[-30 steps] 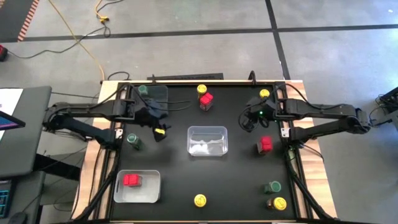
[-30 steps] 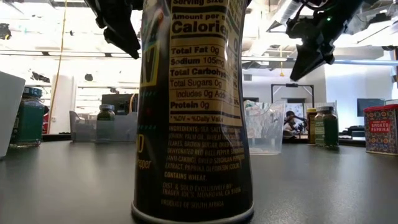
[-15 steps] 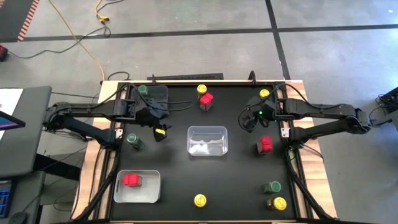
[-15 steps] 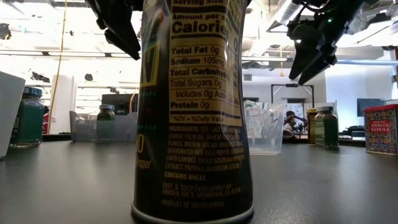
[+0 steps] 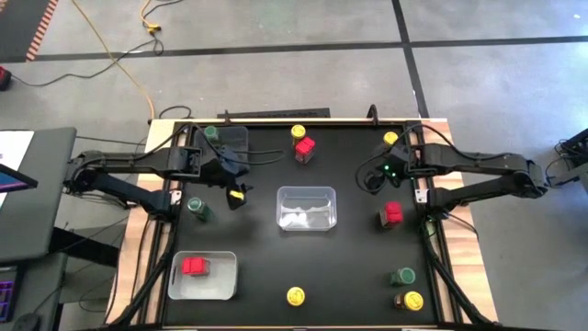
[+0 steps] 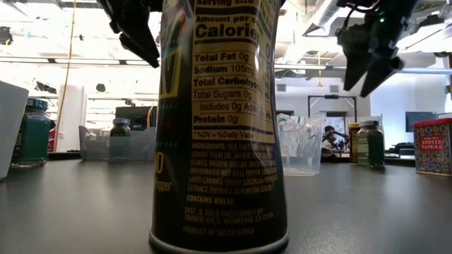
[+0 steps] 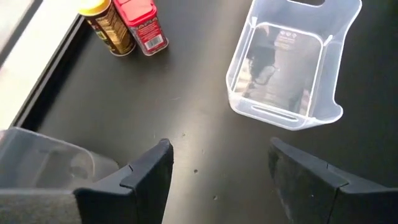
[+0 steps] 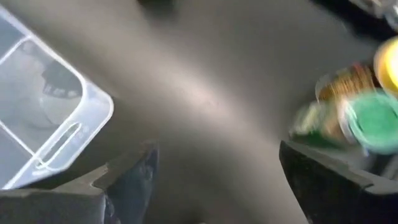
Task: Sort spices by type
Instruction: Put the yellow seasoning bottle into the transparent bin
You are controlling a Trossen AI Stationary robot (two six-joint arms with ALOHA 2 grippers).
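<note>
Right gripper [image 5: 372, 180] is hovering, fingers released and empty; it should be centring over the green- and yellow-lidded jars before descending. Left gripper [image 5: 237, 195] fingers are parted, empty.

Your black table [image 5: 349, 267] carries three clear bins [image 5: 307, 207] and scattered spice jars [image 5: 295, 296] (yellow, green and red tops).

Dark labelled jar [image 6: 219, 127]: fills the low view's centre, top cut off, lid colour not shown; hides the counter [image 6: 367, 212] behind it. Green-lidded jar [image 8: 367, 121] and yellow-lidded jar [image 8: 348, 84], beyond the right gripper [image 8: 217, 168]: motion-blurred, labels unreadable. Grey bin [image 7: 43, 162], beside the left gripper [image 7: 217, 165]: cut off.
</note>
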